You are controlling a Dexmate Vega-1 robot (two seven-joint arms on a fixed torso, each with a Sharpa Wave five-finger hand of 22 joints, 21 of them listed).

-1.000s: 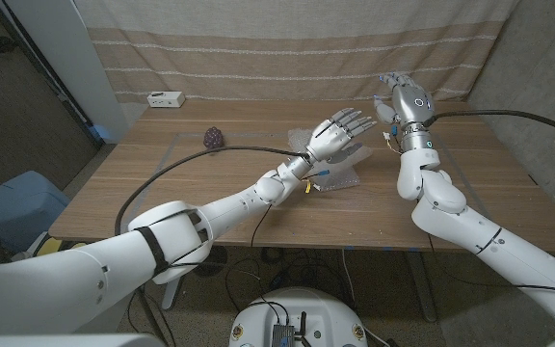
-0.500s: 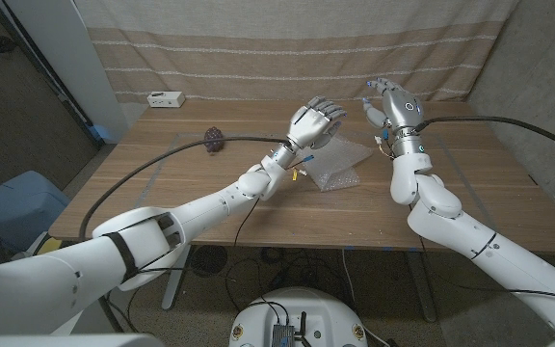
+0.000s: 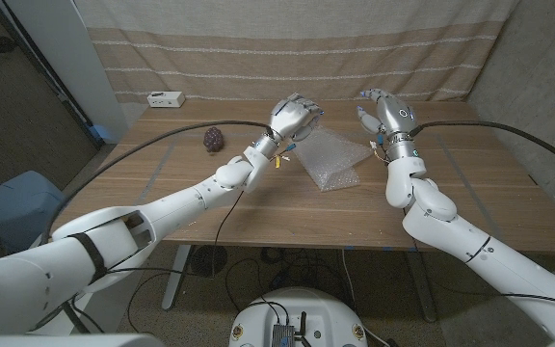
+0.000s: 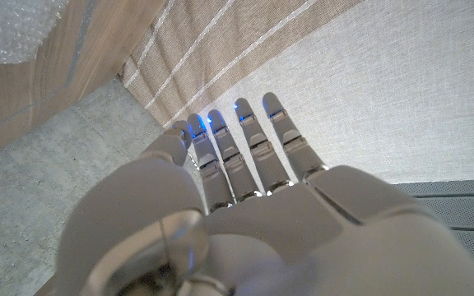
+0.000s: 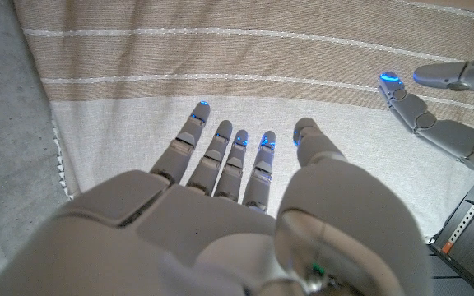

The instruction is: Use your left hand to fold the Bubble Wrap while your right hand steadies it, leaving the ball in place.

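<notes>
Both hands hang above the table holding nothing — the left hand with fingers loosely curled, the right hand with fingers spread. Between them the Bubble Wrap lies on the wooden table — the ball sits well apart.

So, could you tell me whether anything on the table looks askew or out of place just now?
The bubble wrap lies mostly flat and skewed to the table edges. Both the left hand and the right hand are raised, holding nothing. The dark ball sits apart, undisturbed.
</notes>
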